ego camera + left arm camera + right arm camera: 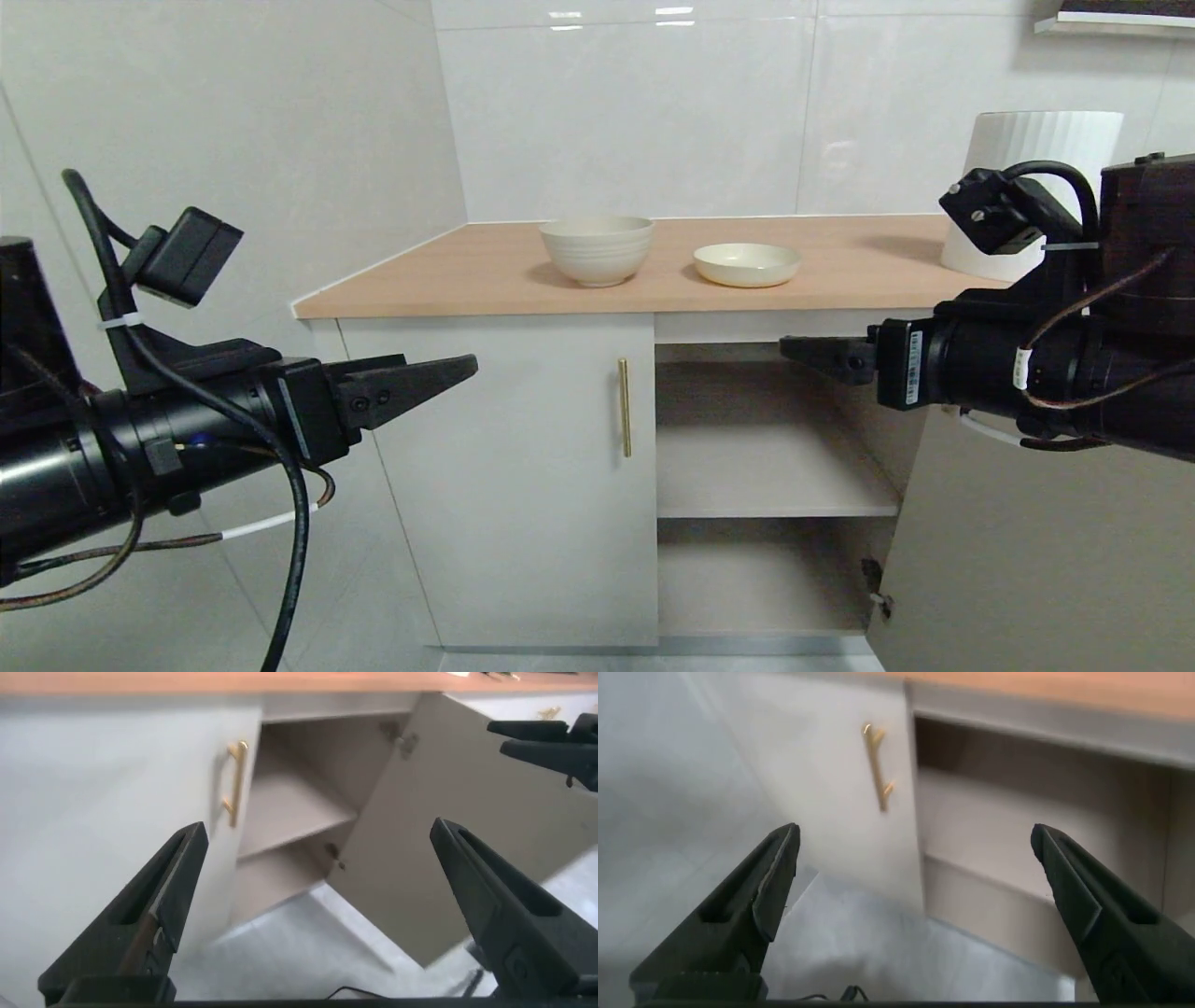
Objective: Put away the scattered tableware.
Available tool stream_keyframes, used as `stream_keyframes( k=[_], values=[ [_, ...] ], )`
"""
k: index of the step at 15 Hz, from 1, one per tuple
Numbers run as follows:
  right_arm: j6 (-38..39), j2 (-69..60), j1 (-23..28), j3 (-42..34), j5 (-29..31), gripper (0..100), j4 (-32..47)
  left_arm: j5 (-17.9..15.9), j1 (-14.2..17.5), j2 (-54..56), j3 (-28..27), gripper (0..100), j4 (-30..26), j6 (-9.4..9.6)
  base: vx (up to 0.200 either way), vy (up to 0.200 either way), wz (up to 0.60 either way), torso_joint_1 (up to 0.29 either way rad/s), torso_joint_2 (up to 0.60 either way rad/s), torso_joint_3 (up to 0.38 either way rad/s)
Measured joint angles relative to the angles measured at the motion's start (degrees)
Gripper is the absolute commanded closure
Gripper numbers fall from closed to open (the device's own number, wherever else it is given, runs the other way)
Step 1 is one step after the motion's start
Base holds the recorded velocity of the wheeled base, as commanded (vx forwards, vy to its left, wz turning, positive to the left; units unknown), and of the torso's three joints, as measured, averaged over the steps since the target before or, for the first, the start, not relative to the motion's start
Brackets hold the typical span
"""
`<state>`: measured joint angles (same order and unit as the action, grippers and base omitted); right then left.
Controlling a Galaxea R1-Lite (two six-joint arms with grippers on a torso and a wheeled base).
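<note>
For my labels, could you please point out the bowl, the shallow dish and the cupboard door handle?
bowl (597, 257): head view, outer wall.
shallow dish (747, 261): head view, inside centre.
door handle (625, 408): head view, middle of bar.

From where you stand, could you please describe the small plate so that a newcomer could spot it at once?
Look at the wooden countertop above the half-open cabinet. Two cream pieces sit on it; the plate is the right one. Unlike the deep bowl beside it, it is low and shallow.
</note>
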<state>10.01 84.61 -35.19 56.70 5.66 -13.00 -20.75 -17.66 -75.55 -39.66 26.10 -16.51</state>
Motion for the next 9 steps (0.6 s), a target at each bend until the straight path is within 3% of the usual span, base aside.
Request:
stream_keyframes(
  k=[6,9],
  values=[
    [0.1,-0.7,0.0,-0.1,-0.1,0,0.0,0.0,0.1,-0.6,-0.1,0,0.0,0.0,0.2,0.0,0.0,0.0,0.01,0.002],
    [1.3,-1.5,0.0,-0.4,-0.8,0,-0.2,0.0,0.3,-0.8,-0.1,0,0.0,0.0,0.0,0.0,0.0,0.0,0.0,0.0]
  ],
)
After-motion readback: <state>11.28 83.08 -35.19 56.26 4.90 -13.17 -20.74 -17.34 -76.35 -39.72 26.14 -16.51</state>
